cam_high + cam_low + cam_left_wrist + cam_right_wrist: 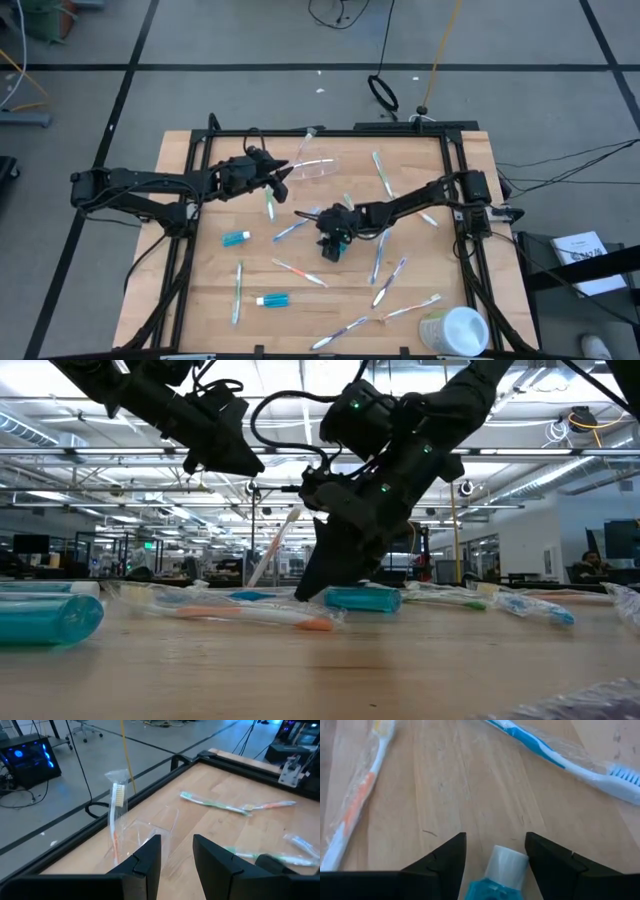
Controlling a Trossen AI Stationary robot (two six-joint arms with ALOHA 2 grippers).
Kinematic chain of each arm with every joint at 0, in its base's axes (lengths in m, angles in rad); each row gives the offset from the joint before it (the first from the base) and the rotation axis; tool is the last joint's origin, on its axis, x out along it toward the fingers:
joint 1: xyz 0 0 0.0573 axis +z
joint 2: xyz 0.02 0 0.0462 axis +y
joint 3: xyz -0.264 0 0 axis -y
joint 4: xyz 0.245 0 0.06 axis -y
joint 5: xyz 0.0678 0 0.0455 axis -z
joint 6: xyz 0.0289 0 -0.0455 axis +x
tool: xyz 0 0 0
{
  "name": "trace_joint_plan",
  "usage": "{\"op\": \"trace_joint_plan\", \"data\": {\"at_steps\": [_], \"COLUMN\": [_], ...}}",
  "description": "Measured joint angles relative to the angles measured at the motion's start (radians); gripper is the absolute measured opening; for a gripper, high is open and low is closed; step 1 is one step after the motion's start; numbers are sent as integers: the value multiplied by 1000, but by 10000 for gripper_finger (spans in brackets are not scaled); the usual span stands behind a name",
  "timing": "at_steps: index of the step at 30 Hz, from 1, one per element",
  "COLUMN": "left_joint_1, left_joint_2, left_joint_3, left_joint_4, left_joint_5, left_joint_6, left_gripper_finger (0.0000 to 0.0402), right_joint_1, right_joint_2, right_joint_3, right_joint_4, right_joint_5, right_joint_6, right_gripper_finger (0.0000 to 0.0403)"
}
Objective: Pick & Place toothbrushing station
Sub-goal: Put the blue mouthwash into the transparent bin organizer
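Observation:
The clear plastic cup [318, 166] lies near the table's far edge with one wrapped toothbrush [117, 815] sticking out of it. My left gripper [280, 180] hovers open just left of the cup, which also shows in the left wrist view [152, 832]. My right gripper [335, 243] is open and low over the table's middle. Its fingers stand on either side of a blue toothpaste tube [492, 887], at its white cap [506, 864], and a gap shows only on the left side. The tube lies flat on the table [362, 598]. Several wrapped toothbrushes lie scattered.
Two more toothpaste tubes [236, 238] [272, 299] lie at the left front. A large white cup [455, 330] lies at the front right corner. Toothbrushes [382, 172] [300, 272] [388, 283] lie around both grippers. A black frame [330, 131] borders the table.

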Motion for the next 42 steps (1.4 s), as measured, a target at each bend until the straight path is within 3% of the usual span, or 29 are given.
{"op": "trace_joint_plan", "data": {"at_steps": [8,19,28,34,42], "left_joint_1": [1,-13,-20,-20,-20], "left_joint_2": [0,0,0,0,0], "left_joint_3": [0,0,0,0,0], "left_joint_4": [-58,-94,-95,-95,-93], "left_joint_5": [0,-1,-1,-1,-1], "left_joint_6": [-21,-53,-52,-52,-52], "left_gripper_finger": [120,120,120,120,120], "right_joint_1": [7,18,15,5,-9], "right_joint_2": [-28,-43,-43,-67,-184], "right_joint_3": [-2,-2,-3,-6,-9], "right_joint_4": [-64,-145,-154,-173,-169], "right_joint_5": [18,50,55,35,39], "right_joint_6": [1,3,-4,-33,-193], "right_gripper_finger": [166,161,88,88,91]}}
